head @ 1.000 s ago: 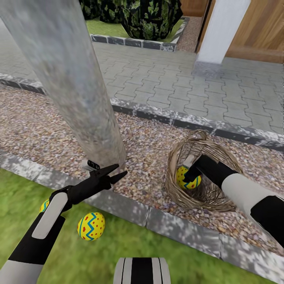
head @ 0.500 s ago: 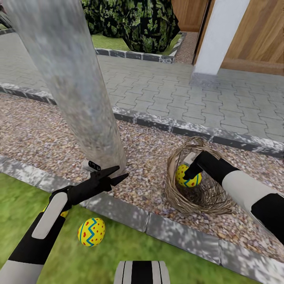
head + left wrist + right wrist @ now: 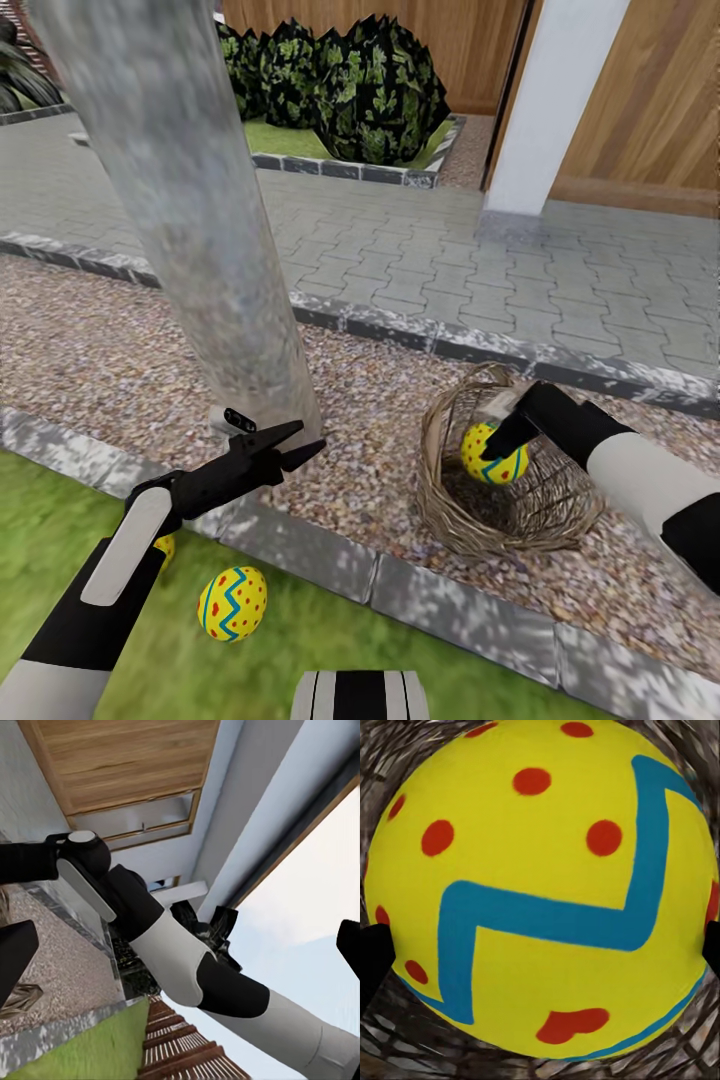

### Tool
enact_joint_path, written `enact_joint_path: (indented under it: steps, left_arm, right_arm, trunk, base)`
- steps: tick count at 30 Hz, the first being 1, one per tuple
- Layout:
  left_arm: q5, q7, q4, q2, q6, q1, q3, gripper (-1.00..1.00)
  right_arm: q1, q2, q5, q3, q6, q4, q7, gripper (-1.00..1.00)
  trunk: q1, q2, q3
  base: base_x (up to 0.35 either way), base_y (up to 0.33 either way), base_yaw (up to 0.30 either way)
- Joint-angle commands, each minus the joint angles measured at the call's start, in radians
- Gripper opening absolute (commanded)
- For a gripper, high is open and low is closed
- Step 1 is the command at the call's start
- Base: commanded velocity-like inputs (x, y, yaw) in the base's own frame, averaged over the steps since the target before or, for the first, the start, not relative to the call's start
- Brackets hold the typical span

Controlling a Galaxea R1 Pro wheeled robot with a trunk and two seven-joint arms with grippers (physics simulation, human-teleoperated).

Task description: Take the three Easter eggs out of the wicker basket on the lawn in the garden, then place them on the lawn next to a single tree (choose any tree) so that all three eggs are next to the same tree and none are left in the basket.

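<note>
A white pillar [image 3: 545, 110] is standing at upper right, dark leafy shrubs [image 3: 350, 90] sitting upper centre beyond grey paving [image 3: 420, 250].

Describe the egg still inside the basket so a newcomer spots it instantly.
Right of the thick grey trunk, a wicker basket sits on the gravel. The egg hangs within it in the right gripper; the other two eggs lie on grass.
</note>
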Motion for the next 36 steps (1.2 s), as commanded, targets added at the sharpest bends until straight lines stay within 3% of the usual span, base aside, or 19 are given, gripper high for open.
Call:
enact_joint_path:
  steps: [1,8,12,15,19,23,27,29,31,33,35,36]
  left_arm:
    - [0.001,-0.002,0.000,0.001,0.003,-0.001,-0.001,1.00]
    - [0.001,-0.002,0.000,0.000,0.003,-0.001,-0.001,1.00]
    - [0.001,-0.002,0.000,0.000,0.003,-0.001,-0.001,1.00]
    - [0.001,-0.002,0.000,0.000,0.003,-0.001,-0.001,1.00]
    - [0.001,-0.002,0.000,0.000,0.003,-0.001,-0.001,1.00]
    - [0.001,-0.002,0.000,0.000,0.003,-0.001,-0.001,1.00]
    - [0.001,-0.002,0.000,0.000,0.003,-0.001,-0.001,1.00]
    - [0.001,-0.002,0.000,0.000,0.003,-0.001,-0.001,1.00]
    - [0.001,-0.002,0.000,0.000,0.003,-0.001,-0.001,1.00]
    - [0.001,-0.002,0.000,0.001,0.004,-0.001,-0.001,1.00]
    - [0.001,-0.002,-0.002,0.002,0.005,0.000,-0.001,1.00]
    - [0.001,-0.002,-0.004,0.003,0.007,-0.001,-0.001,1.00]
  right_arm:
    - [0.000,-0.005,0.011,0.001,0.002,-0.002,0.032,-1.00]
    - [0.000,-0.019,0.014,0.001,0.072,-0.023,0.042,-1.00]
    - [0.002,-0.040,0.013,-0.044,0.112,-0.084,0.045,-1.00]
    - [0.004,-0.070,0.014,-0.061,0.208,-0.203,0.067,-1.00]
    - [0.011,-0.140,0.009,-0.069,0.302,-0.399,0.111,-1.00]
    - [0.011,-0.176,0.008,-0.118,0.309,-0.433,0.145,-1.00]
    - [0.011,-0.205,0.008,-0.134,0.309,-0.438,0.148,-1.00]
    - [0.011,-0.230,-0.004,-0.213,0.309,-0.444,0.163,-1.00]
    - [0.013,-0.257,-0.054,-0.284,0.308,-0.450,0.250,-1.00]
    - [0.013,-0.284,-0.090,-0.315,0.308,-0.453,0.364,-1.00]
    - [0.017,-0.290,-0.114,-0.334,0.306,-0.454,0.416,-1.00]
    - [0.020,-0.290,-0.153,-0.359,0.305,-0.455,0.423,-1.00]
  trunk:
    - [-0.001,0.000,0.003]
    - [-0.004,0.002,0.030]
    - [-0.005,0.003,0.046]
    - [-0.007,0.003,0.057]
    - [-0.009,0.004,0.073]
    - [-0.012,0.009,0.088]
    - [-0.028,0.037,0.100]
    - [-0.035,0.051,0.107]
    - [-0.043,0.065,0.113]
    - [-0.051,0.079,0.119]
    - [-0.058,0.093,0.125]
    - [-0.062,0.100,0.129]
  base:
    - [0.000,0.000,0.000]
    - [0.000,0.000,0.000]
    - [0.000,0.000,0.000]
    - [0.000,0.000,0.000]
    - [0.000,0.000,0.000]
    - [0.000,0.000,0.000]
    - [0.000,0.000,0.000]
    - [0.000,0.000,0.000]
    - [0.000,0.000,0.000]
    - [0.000,0.000,0.000]
    - [0.000,0.000,0.000]
    - [0.000,0.000,0.000]
